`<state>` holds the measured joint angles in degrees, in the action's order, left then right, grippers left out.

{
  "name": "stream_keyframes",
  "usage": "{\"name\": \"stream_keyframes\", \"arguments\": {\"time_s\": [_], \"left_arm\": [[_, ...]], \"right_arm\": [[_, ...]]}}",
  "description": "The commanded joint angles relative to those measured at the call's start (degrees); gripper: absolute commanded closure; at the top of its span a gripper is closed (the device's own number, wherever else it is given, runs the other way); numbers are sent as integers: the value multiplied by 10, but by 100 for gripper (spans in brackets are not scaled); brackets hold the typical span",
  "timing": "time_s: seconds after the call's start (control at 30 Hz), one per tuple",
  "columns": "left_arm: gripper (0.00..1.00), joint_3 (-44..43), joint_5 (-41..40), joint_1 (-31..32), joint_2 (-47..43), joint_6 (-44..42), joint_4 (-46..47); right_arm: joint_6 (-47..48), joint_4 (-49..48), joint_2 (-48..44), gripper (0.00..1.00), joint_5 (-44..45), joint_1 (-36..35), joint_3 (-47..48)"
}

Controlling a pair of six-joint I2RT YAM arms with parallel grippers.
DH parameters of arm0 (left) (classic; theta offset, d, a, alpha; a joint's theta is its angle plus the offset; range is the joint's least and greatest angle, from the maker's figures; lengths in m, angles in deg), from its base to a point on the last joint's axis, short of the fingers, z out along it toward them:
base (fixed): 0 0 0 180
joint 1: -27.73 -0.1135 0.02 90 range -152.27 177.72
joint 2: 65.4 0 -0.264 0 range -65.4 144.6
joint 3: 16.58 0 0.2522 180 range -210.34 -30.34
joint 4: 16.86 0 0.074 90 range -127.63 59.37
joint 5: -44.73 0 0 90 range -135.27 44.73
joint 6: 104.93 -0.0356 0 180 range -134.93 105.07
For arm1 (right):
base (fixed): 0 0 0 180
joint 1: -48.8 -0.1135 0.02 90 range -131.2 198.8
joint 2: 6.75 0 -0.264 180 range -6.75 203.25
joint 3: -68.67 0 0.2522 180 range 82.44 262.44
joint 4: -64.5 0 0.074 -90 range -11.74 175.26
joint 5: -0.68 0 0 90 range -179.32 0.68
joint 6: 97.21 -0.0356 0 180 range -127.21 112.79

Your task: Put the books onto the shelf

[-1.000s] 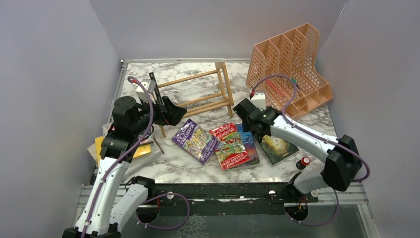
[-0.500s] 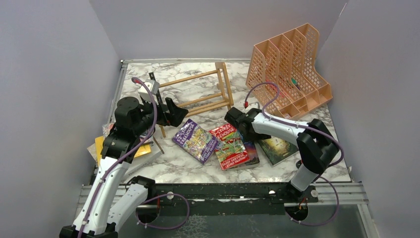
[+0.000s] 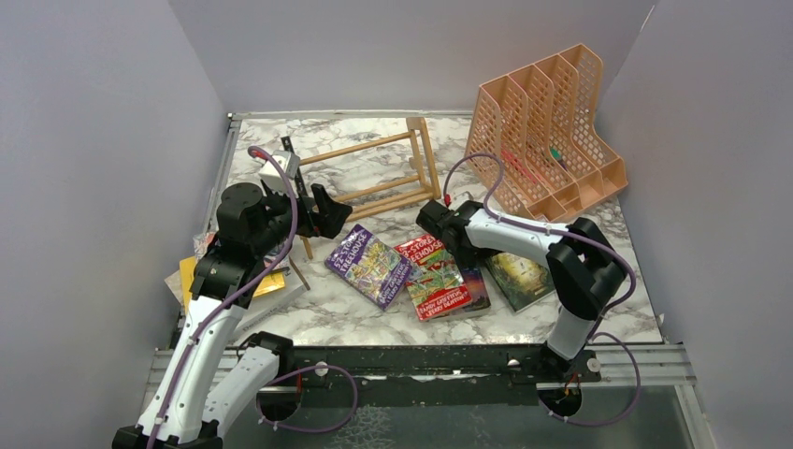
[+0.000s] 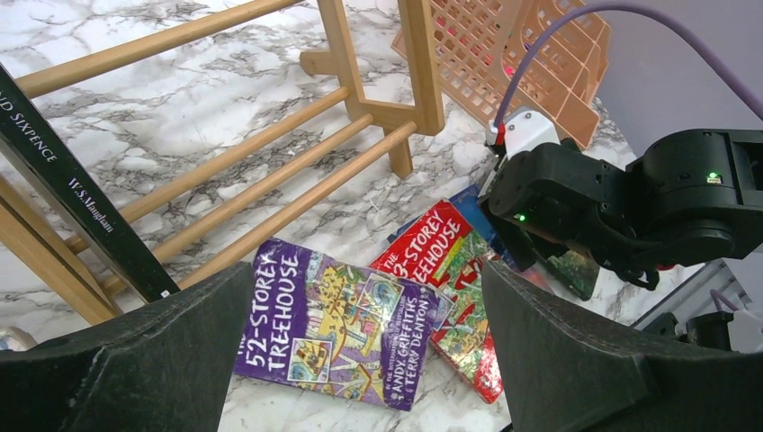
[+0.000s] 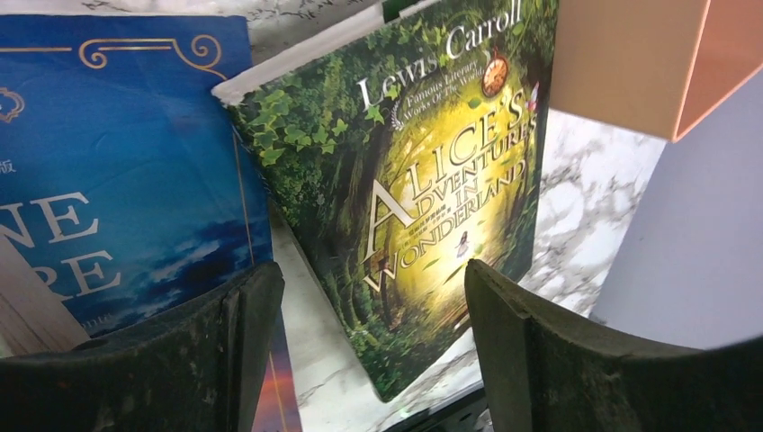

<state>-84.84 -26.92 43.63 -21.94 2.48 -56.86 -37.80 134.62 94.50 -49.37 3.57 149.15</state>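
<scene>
Left pincer (image 3: 329, 213): wide open, gripping nothing, touching nothing. Directly below, framed between its fingers (image 4: 135, 360): the purple 52-Storey Treehouse (image 4: 337, 328), flat, cover up, long axis running across from 1 finger towards the other. Ahead of the pincer: the light-wood shelf (image 4: 270, 153), upright, rails slanting away across the view. Leaning in the shelf end nearest this pincer: 1 dark-spined W. S. Maugham book (image 4: 81, 193), spine outward, long axis tilted.

Right pincer (image 5: 369, 270): also spread wide, empty, low over the books; any contact with a cover, impossible to tell. Between its fingers: Alice's Adventures in Wonderland (image 5: 423, 189), flat, cover up, long axis pointing away from the pincer. Edge to edge with it, towards 1 finger: the blue book (image 5: 117, 162), partly under the red Treehouse book (image 3: 432, 276).

Count: 2 pincers; 1 shelf; 1 peach mesh file organiser (image 3: 552, 131), beyond the right pincer. Books: 4 flat on the marble table (image 3: 318, 318), 1 in the shelf, 1 yellow book (image 3: 190, 278) behind the left pincer, under its arm, with pale ones below it, number unclear.
</scene>
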Motion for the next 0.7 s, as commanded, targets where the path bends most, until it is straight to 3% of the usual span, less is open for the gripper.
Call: {"name": "stream_keyframes", "arguments": {"time_s": [0.0, 0.2, 0.43, 0.67], "left_arm": [[4, -13, -20, 4, -8, -12, -5], [4, -10, -22, 4, -12, -11, -5], [4, -8, -27, 4, -12, -8, -6], [4, -7, -29, 4, -13, -7, -6]], "right_arm": [[77, -84, 28, 21, -69, 5, -18], [112, -94, 5, 38, -86, 25, -29], [112, -88, -13, 39, -58, 37, -41], [124, -106, -16, 46, -38, 37, -44]]}}
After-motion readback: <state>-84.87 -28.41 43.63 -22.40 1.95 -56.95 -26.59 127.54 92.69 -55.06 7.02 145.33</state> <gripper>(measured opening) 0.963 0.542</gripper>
